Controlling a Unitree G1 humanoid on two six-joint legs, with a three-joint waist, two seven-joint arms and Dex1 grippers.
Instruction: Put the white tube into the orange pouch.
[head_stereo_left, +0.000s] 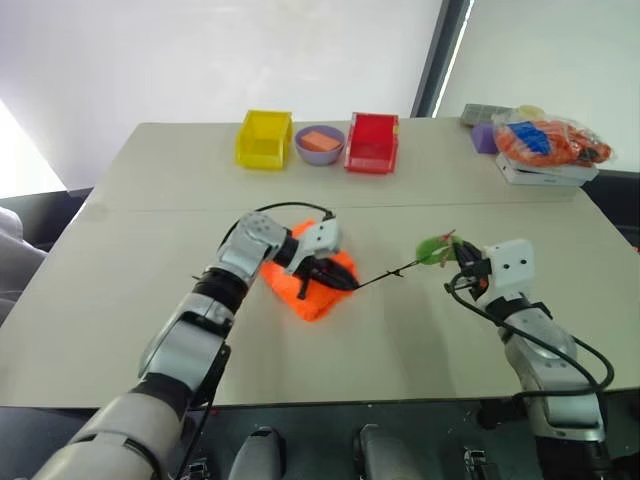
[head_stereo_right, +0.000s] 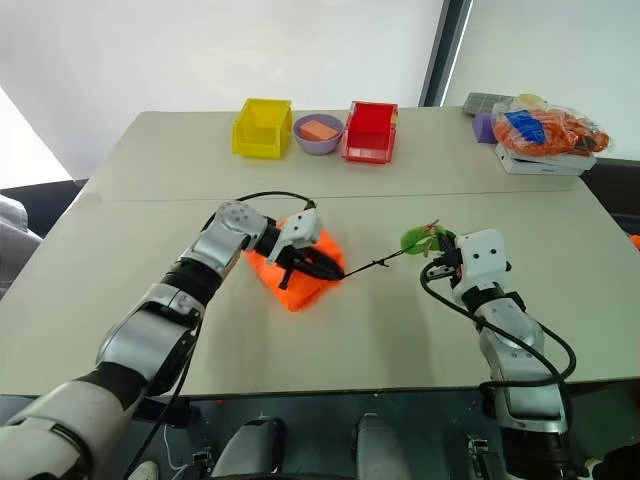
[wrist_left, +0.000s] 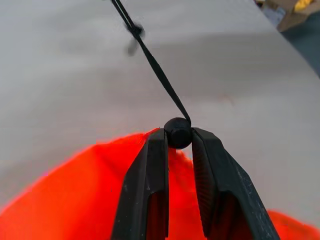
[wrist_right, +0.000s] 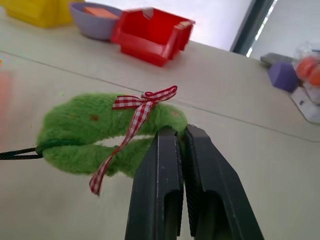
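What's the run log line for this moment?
left gripper: shut on cord stopper | right gripper: shut on green plush ring | orange pouch: on table

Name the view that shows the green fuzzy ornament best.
The right wrist view: the green ornament looms close, showing its checked ribbon bow and the right gripper shut on its edge. Both eye views show it as a small green blob at the cord's end.

Bright orange cloth on the orange pouch (wrist_left: 75, 200), fuzzy and matt. Thin woven black cord (wrist_left: 160, 80); hard black plastic bead (wrist_left: 177, 132). Fuzzy green plush ring (wrist_right: 95, 137), red-checked ribbon (wrist_right: 135, 120). Matt, smooth beige table (head_stereo_left: 400, 330).
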